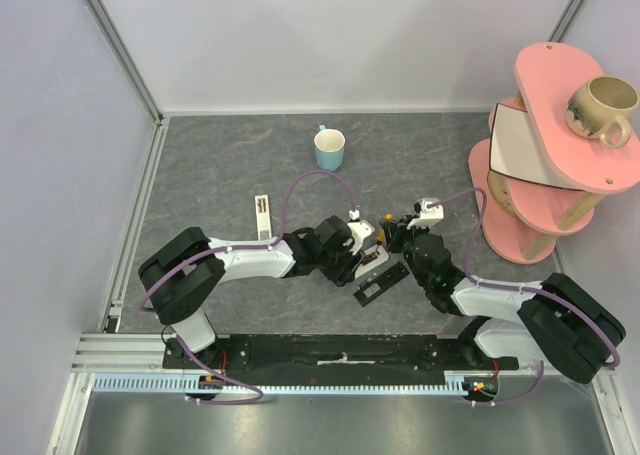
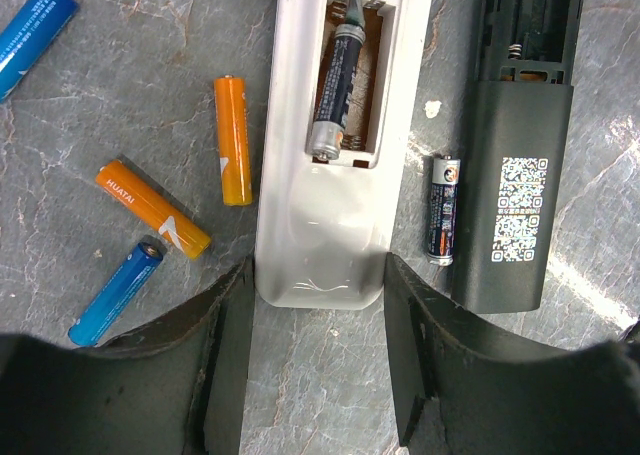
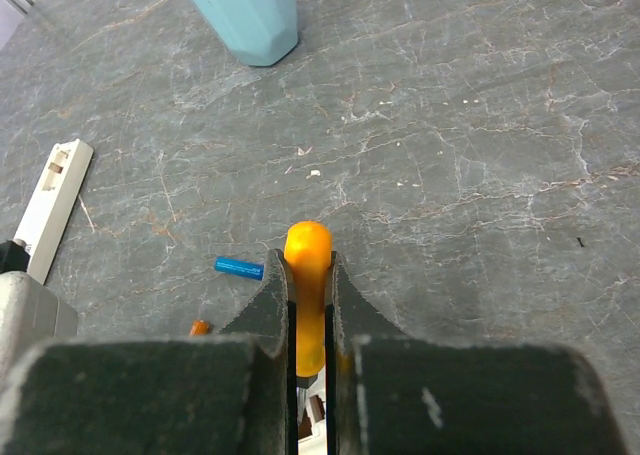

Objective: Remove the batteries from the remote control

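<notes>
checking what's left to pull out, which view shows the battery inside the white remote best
Left wrist: the dark battery lies plainly in the open compartment of the white remote. Top external shows that spot too small to make the battery out. Right wrist does not show it.

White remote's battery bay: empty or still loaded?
Still loaded. The white remote lies with its bay uncovered, and one dark cell sits inside; the slot beside it looks empty.
</notes>
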